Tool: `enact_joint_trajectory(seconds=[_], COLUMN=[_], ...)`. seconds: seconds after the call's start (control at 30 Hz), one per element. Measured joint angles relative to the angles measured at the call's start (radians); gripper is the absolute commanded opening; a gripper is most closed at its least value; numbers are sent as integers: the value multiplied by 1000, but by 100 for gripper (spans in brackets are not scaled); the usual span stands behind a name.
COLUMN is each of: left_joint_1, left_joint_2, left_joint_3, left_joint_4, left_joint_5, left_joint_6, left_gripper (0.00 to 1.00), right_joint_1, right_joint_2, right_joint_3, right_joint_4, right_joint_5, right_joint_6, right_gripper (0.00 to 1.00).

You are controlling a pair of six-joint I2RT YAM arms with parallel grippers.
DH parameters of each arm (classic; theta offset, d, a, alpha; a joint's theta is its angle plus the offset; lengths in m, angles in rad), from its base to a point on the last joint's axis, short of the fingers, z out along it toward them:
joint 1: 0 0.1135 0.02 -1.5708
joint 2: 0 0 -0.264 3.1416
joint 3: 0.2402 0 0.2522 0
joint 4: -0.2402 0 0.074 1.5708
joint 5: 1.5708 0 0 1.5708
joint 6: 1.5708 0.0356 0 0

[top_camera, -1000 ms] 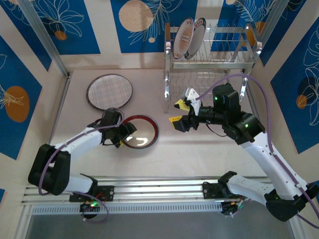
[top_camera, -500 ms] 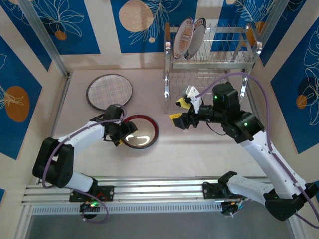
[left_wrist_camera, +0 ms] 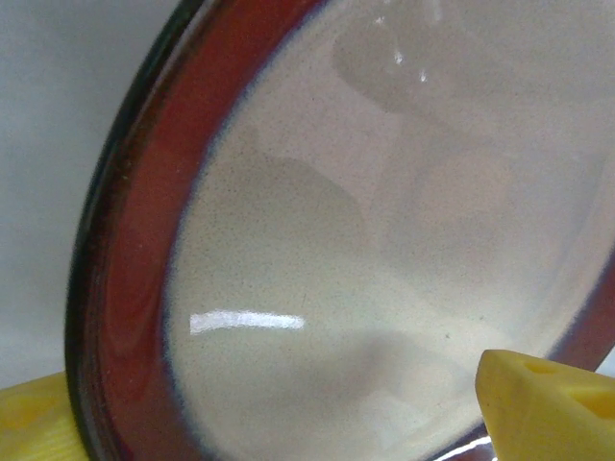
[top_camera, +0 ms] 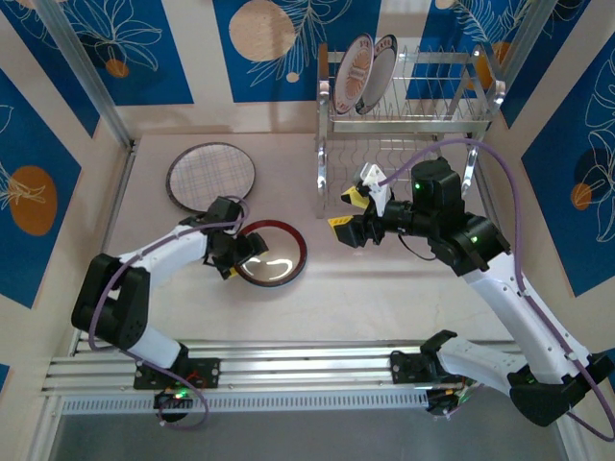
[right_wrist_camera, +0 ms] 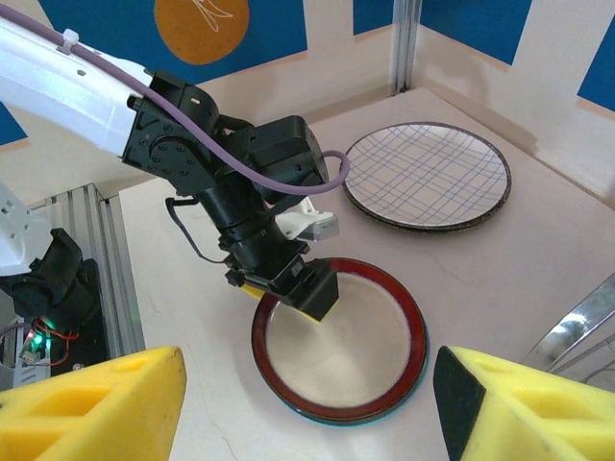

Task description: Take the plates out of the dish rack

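The chrome dish rack (top_camera: 434,119) stands at the back right with two plates upright in its upper tier, one with a reddish pattern (top_camera: 356,75) and a pale dark-rimmed one (top_camera: 383,58). A red-rimmed cream plate (top_camera: 279,259) (left_wrist_camera: 384,240) (right_wrist_camera: 360,351) lies flat on the table, a teal edge showing under it. My left gripper (top_camera: 240,253) (left_wrist_camera: 288,423) (right_wrist_camera: 288,286) is open over that plate's left rim, one yellow pad outside it and one above the cream centre. My right gripper (top_camera: 350,215) (right_wrist_camera: 307,408) hovers open and empty in front of the rack.
A plaid grid plate (top_camera: 211,177) (right_wrist_camera: 428,175) lies flat at the back left of the table. The rack's lower shelf and legs (right_wrist_camera: 584,325) stand close behind my right gripper. Blue patterned walls close in the back and both sides.
My left gripper has shifted slightly right over the red-rimmed plate and its jaws have spread a little wider. The right arm has barely moved.
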Motion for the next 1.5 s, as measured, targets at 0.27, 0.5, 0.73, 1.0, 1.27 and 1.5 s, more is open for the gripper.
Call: enact_joint_trajectory(seconds=[0.27,0.5,0.73,1.0,1.27,1.5], left_joint_1=[-7,-21,-27,-38,-50,-54], left_joint_2=[15,25,25,-19,-233,-455], left_joint_3=[23,53,58,87,167,216], left_joint_4=[-24,-70,-85,-141,-159,-10], left_joint_5=[-1,-13,-18,-43,-75,-74], left_joint_6=[17,46,58,60,60,65], left_gripper=[92,94,95,96,98,100], right_joint_1=[0,0,0,-5,-74,-272], right_joint_2=[0,0,0,-1,65,296], right_joint_3=[0,0,0,20,213,502], right_joint_4=[3,3,4,14,82,77], right_joint_5=[0,4,16,161,416,473], right_joint_6=[4,11,23,61,189,434], right_gripper=[70,70,70,70,68,65])
